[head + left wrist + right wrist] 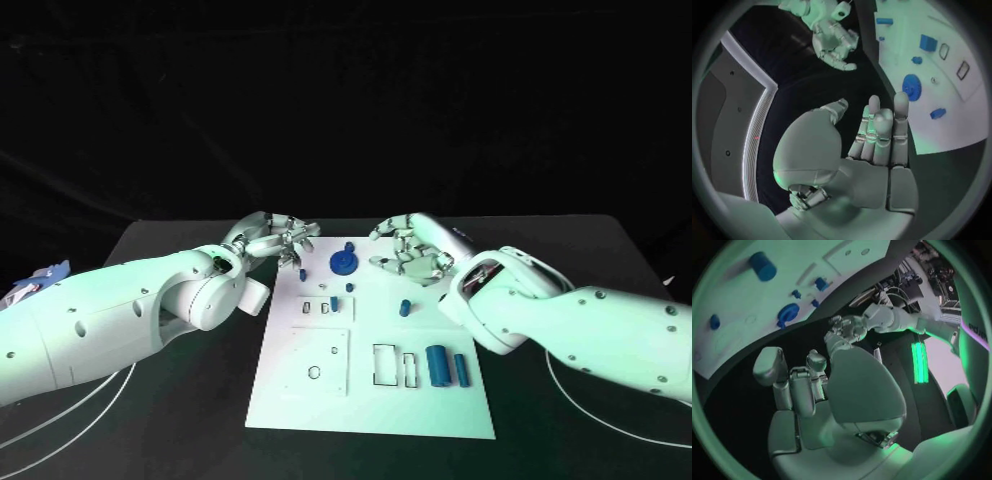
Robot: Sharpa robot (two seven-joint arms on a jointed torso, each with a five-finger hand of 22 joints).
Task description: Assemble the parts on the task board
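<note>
Black tabletop (577, 240) carries the white board (368, 400), blue parts (447, 369) mostly loose, both hands (274, 238) (411, 248) empty, fingers (879, 130) apart.

Greenish light washes the task board (369, 400) against dim, black surroundings; wrist views bend at their edges.

The left hand (271, 238) covers the far left corner of the task board (296, 385), and the right hand (411, 250) overlaps its far right corner, so whatever lies beneath stays unseen. The small blue parts (335, 303) near the board's middle are short and stubby in shape. In the right wrist view the board runs off the circle's rim.
</note>
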